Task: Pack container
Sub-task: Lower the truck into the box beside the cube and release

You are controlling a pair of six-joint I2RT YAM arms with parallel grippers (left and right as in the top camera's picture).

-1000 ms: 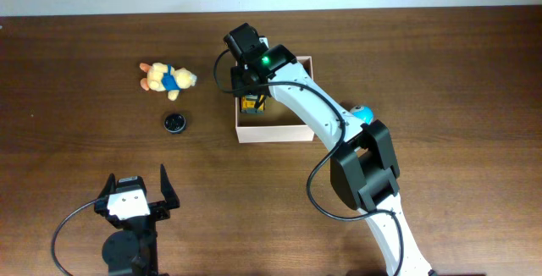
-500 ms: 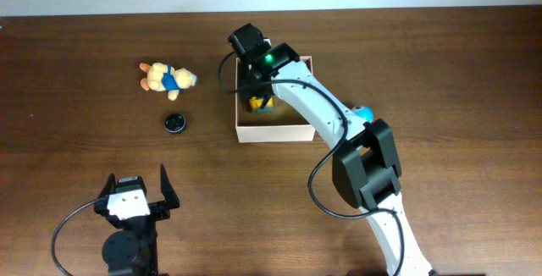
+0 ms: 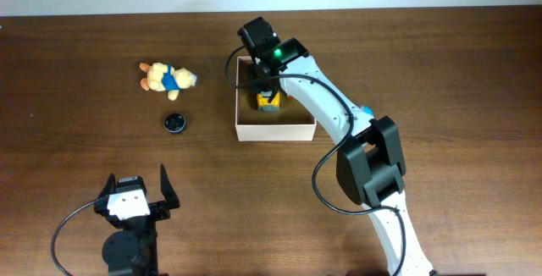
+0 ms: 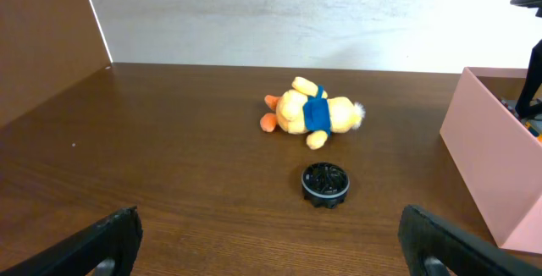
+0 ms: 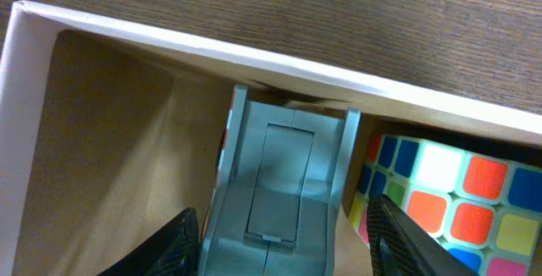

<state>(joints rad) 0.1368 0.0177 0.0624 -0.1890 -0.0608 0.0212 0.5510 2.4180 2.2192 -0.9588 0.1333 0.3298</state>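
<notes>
- The container (image 3: 276, 130), a square, open-topped box of pale cardboard, sits on the dark wooden table (image 3: 76, 166) just right of centre, toward the far edge.
- The right arm reaches over the box from the near side, with the right gripper (image 5: 284, 229) lowered into its far-left part.
- From the right wrist camera, the two dark fingertips (image 5: 179, 244) stand partly apart on either side of a grey plastic piece (image 5: 284, 187) that leans against the box's tan inner wall. Whether they are pressing on it or merely flanking it cannot be told.
- Just beside the grey piece, toward the right of that view, lies a puzzle cube (image 5: 457, 201) of white, orange, blue and yellow tiles, also inside the box.
- From overhead, a yellow-and-orange toy (image 3: 269, 101) shows inside the box directly under the right arm's wrist. Much of the box's far half is hidden by the arm.
- A plush animal (image 3: 167, 79), yellow with a blue middle and orange feet, lies on its side on the bare wood, well to the left of the box.
- A small black round cap (image 3: 174, 122) rests on the table near the plush, on the side closer to the robot.
- The left gripper (image 3: 137, 184) sits at the near edge of the table, well apart from the toys, its jaws spread wide with nothing between them.
</notes>
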